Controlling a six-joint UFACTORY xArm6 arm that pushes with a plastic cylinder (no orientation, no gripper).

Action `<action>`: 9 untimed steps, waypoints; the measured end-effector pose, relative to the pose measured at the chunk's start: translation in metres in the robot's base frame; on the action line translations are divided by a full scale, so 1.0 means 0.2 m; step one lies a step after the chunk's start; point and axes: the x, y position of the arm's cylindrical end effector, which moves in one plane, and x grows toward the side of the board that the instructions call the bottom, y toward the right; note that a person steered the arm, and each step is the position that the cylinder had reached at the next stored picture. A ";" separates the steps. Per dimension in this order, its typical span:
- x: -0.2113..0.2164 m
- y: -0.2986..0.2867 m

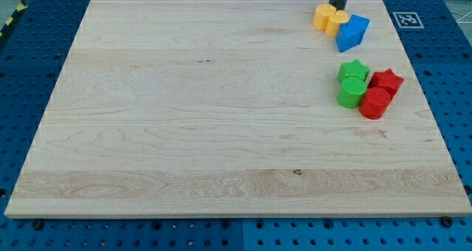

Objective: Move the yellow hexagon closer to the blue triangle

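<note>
My tip (339,9) is touching the yellow hexagon (323,17), which is sitting near the blue triangle (352,32) on the wooden board (221,118); no fingers, just a rod.

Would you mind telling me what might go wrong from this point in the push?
My tip sits against the yellow blocks, which already touch the blue triangle; pushing further may shove the triangle away. The cluster lies near the board's top edge, so a block could slide off. A downward push could reach the green star.
</note>
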 end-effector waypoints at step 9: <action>0.23 -0.28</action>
